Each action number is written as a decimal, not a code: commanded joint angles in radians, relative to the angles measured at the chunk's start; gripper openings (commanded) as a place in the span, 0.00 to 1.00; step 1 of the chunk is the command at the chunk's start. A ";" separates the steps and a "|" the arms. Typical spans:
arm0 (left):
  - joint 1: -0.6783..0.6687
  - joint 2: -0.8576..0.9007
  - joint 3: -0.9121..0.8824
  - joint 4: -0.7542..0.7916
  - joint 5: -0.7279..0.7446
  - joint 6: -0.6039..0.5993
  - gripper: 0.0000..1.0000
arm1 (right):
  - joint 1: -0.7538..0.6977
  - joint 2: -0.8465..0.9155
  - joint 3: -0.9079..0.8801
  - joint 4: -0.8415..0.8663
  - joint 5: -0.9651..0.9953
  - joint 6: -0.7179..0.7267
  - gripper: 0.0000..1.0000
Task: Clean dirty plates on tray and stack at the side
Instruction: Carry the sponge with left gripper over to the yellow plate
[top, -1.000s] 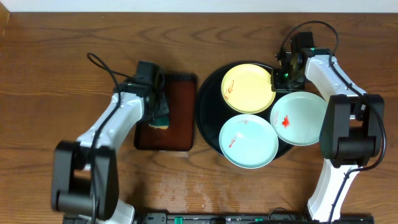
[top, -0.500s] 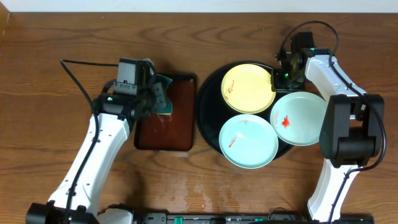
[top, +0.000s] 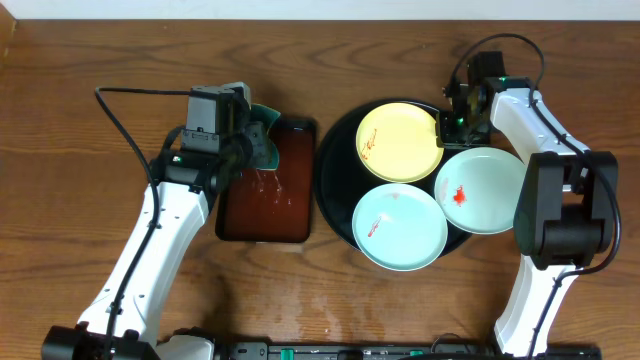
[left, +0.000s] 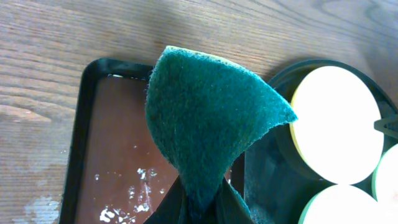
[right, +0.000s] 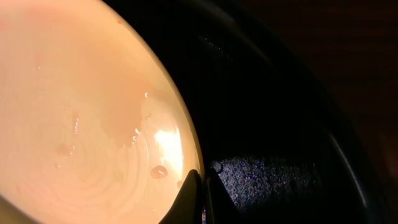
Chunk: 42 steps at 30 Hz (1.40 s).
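Observation:
The round black tray (top: 335, 150) holds a pale yellow plate (top: 398, 140) at the back and two mint-white plates, one in front (top: 400, 226) and one at the right (top: 485, 190); all bear red smears. My right gripper (top: 450, 124) is shut on the yellow plate's right rim (right: 186, 149). My left gripper (top: 255, 150) is shut on a green sponge (left: 208, 118) and holds it above the brown tray's back edge. The yellow plate (left: 339, 124) and black tray (left: 267, 174) show at the right in the left wrist view.
A rectangular dark brown tray (top: 285, 215) with white foam flecks (left: 134, 186) lies left of the black tray. Bare wood-grain tabletop (top: 80, 130) stretches to the left, and more (top: 600, 90) lies to the right.
My left gripper has lifted the sponge off the brown tray and carried it a little back. The right arm has not moved.

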 joint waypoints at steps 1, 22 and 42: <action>0.002 -0.013 0.022 0.009 -0.065 0.013 0.08 | 0.005 -0.004 -0.010 -0.001 0.024 0.002 0.01; -0.014 -0.013 0.019 -0.074 -0.132 -0.174 0.07 | 0.005 -0.004 -0.010 -0.002 0.024 0.002 0.01; -0.038 0.084 0.273 -0.299 -0.171 -0.133 0.07 | 0.005 -0.004 -0.010 0.000 0.024 0.002 0.01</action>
